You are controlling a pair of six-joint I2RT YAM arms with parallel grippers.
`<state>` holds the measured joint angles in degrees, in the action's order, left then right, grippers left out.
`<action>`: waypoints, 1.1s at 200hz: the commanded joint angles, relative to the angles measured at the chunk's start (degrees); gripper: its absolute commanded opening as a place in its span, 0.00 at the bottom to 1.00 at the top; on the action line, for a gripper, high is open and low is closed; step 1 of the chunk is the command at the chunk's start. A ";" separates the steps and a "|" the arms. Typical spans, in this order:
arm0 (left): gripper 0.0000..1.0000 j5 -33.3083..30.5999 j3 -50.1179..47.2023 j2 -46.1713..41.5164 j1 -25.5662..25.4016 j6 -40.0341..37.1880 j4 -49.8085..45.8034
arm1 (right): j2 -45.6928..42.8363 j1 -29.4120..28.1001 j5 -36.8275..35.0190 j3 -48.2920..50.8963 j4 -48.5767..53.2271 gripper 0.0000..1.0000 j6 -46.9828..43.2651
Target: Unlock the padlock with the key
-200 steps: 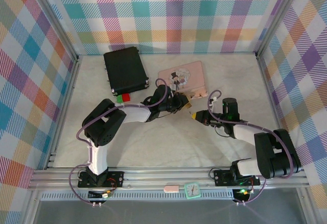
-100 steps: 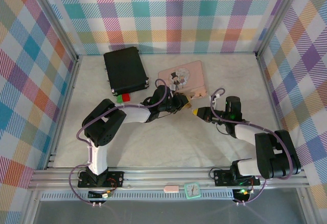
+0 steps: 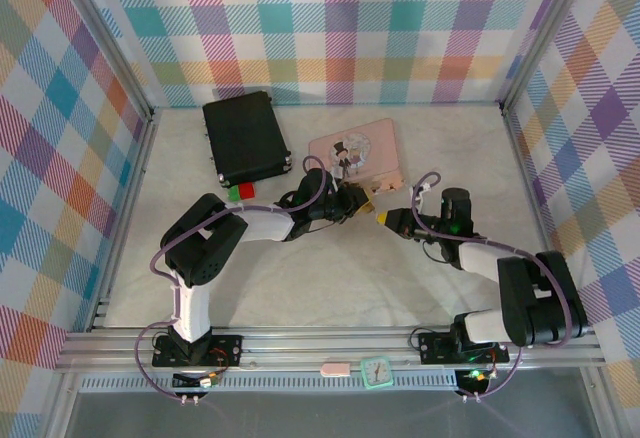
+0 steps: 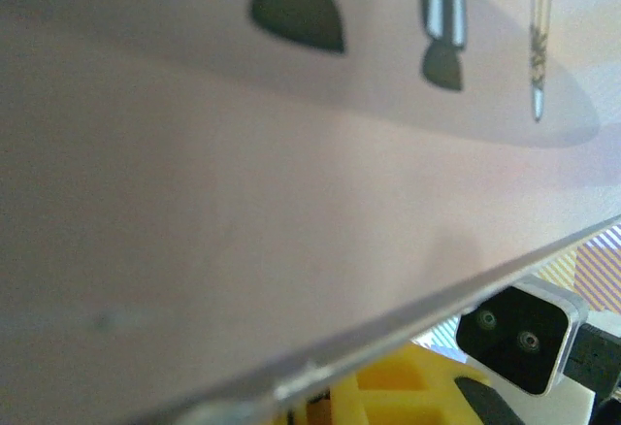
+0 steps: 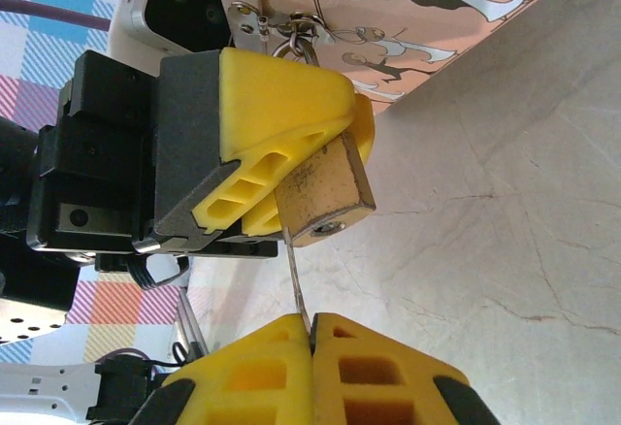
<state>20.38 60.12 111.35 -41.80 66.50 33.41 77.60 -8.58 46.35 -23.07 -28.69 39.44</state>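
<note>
Gripping padlock (image 5: 328,204) beside pink tin (image 5: 456,42) edge, left tool (image 5: 320,168); right tool (image 5: 311,336) pinches key (image 5: 298,284), tip at padlock.

Top camera looks down from behind; the left wrist camera closely faces the tin (image 3: 375,146), the right one the padlock and key.

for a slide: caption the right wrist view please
Left gripper grips the padlock; right gripper pinches the key, its tip at the padlock's bottom edge.

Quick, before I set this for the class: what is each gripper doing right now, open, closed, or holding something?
Left gripper: closed, holding the padlock.
Right gripper: closed, pinching the key.
</note>
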 commanded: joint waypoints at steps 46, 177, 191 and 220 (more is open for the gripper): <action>0.00 1.55 0.09 -2.98 0.55 1.44 6.48 | -1.46 0.23 -2.89 0.61 1.87 0.00 -1.79; 0.00 1.33 0.88 -1.84 -0.47 2.36 7.76 | 2.81 -2.21 -1.52 -0.84 -5.17 0.00 1.72; 0.00 1.33 0.80 -1.75 -0.45 2.45 7.90 | 2.86 -2.25 -1.36 -0.97 -5.49 0.00 2.03; 0.00 1.33 0.69 -1.88 -0.64 2.58 8.11 | 2.99 -2.32 -1.38 -1.15 -6.27 0.00 2.60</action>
<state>20.34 60.12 111.35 -41.91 68.18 35.18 80.05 -10.52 43.99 -23.03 -31.94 41.25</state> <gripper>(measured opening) 0.123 0.047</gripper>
